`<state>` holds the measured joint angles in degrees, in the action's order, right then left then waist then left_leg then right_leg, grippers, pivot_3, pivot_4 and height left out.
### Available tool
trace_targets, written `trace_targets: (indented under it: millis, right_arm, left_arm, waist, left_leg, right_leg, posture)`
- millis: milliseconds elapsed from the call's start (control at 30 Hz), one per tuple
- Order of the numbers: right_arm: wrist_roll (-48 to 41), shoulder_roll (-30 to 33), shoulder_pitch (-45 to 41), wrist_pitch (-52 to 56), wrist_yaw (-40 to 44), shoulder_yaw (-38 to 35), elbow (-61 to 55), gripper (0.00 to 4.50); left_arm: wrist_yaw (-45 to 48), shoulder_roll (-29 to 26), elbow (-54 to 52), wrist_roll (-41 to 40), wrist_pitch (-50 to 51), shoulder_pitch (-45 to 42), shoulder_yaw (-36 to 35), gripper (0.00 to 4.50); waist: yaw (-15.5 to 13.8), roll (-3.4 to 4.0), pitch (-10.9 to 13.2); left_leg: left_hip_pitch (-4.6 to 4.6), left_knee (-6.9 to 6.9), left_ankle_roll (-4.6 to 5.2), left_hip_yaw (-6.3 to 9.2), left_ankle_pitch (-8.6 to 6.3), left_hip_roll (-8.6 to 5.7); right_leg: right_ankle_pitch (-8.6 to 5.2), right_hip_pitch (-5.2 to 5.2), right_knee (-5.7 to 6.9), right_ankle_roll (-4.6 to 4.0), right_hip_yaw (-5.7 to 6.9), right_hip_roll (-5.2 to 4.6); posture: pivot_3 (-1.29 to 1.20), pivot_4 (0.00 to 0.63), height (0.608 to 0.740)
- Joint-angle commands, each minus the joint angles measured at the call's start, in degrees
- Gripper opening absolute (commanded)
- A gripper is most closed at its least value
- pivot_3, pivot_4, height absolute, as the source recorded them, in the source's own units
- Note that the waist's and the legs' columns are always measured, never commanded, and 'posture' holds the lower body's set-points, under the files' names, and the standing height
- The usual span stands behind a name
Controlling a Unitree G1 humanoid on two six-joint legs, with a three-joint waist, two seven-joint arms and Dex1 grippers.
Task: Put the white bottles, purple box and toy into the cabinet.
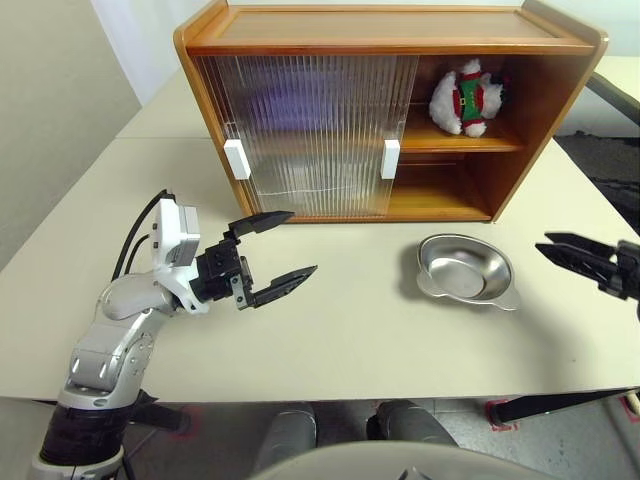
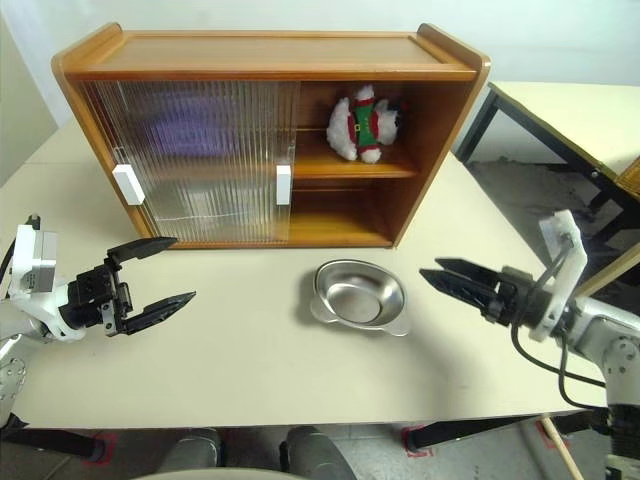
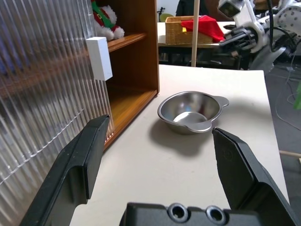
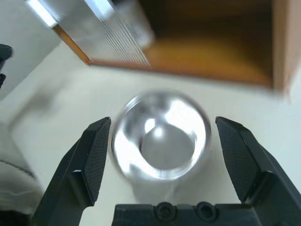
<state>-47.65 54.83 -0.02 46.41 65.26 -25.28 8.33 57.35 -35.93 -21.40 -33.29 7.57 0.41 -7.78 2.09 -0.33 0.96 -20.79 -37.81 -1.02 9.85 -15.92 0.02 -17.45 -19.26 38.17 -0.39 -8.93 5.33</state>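
I see the toy [image 1: 467,97] on the cabinet's [image 1: 390,30] upper shelf, right side. The dish [image 1: 466,270] sits empty on the bench [image 1: 340,340]. Left gripper [image 1: 283,250] and right gripper [image 2: 447,277] both hover with jaws spread.

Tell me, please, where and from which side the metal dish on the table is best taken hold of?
Probably by the thin rim of the metal dish, one finger inside and one outside, coming from above on its right side. The right claw is nearest, and the dish is empty and upright.
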Motion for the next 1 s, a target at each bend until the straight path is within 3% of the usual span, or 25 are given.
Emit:
trace_targets:
  millis: [33, 467, 633, 933, 1000]
  right_arm:
    - [-1.5, 1.3, 2.5, 6.9, -0.7, -1.3, -0.6, 4.47]
    - [-1.4, -3.8, 5.1, 18.6, -11.0, -0.3, -5.5, 4.47]
    - [1.3, -5.7, 5.3, 18.6, -15.0, 1.7, -6.4, 4.47]
    - [-5.0, -9.4, 2.2, 25.6, -16.5, -1.0, -9.2, 4.47]
    - [-5.4, -10.5, 1.3, 25.3, -17.5, -1.7, -8.9, 4.07]
  left_arm:
    - [0.6, -0.2, 0.6, 0.2, -0.3, 0.3, 0.1, 4.5]
    - [1.5, -0.5, 1.0, 0.4, -0.3, -0.3, 0.1, 4.5]
    - [1.6, -0.5, 1.1, 0.5, -0.3, -0.4, 0.2, 4.5]
    - [1.4, -0.5, 1.1, 0.6, -0.1, -0.5, 0.1, 4.5]
    - [1.3, -0.4, 1.0, 0.7, -0.1, -0.5, 0.1, 4.5]
  waist:
    - [0.1, -0.05, 0.0]
    - [0.2, -0.22, 0.1]
    - [0.3, -0.28, 0.2]
    - [0.3, -0.25, 0.1]
    - [0.3, -0.25, 0.1]
  left_leg:
    - [0.01, 0.0, 0.0, 0.0, 0.0, 0.01]
    - [0.12, -0.02, 0.06, 0.01, -0.03, 0.07]
    - [0.11, -0.01, 0.09, 0.02, -0.07, 0.03]
    - [0.08, -0.01, 0.1, 0.05, -0.08, 0.04]
    - [0.07, -0.01, 0.1, 0.06, -0.08, 0.05]
  right_leg:
    - [0.0, 0.0, 0.02, -0.01, 0.0, 0.0]
    - [0.01, -0.17, 0.02, 0.08, -0.03, -0.01]
    - [0.08, -0.17, 0.01, 0.27, -0.01, 0.0]
    - [0.11, -0.22, 0.02, 0.32, -0.01, 0.03]
    - [0.12, -0.23, 0.01, 0.33, -0.01, 0.03]
  posture:
    - [-0.07, 0.03, 0.74]
    - [-0.08, 0.027, 0.74]
    - [-0.08, 0.027, 0.74]
    - [-0.07, 0.029, 0.74]
    - [-0.07, 0.029, 0.74]
